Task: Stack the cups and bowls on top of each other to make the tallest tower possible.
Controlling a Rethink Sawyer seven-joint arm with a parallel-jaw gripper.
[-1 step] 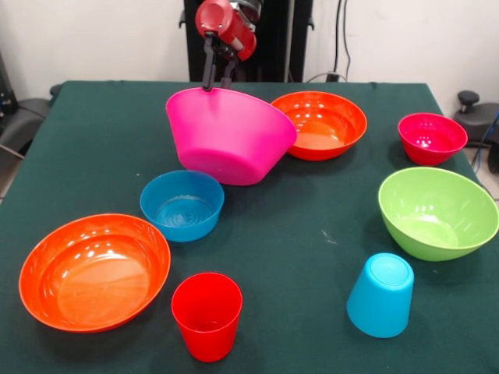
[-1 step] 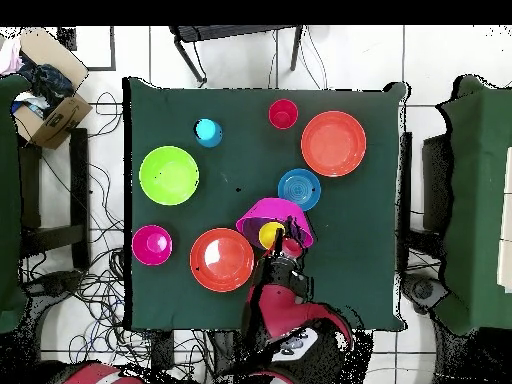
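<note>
Green table [image 1: 312,234]; hand [image 1: 217,84] pinching far rim of tilted magenta bowl [image 1: 234,140]; bowl hangs below hand.

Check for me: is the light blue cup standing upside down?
Yes, the light blue cup rests on its wide mouth with its closed base facing up.

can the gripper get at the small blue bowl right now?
Probably not yet: the gripper is shut on the tilted magenta bowl's rim. The blue bowl beside it sits open and uncovered, so once freed, the way looks clear.
</note>
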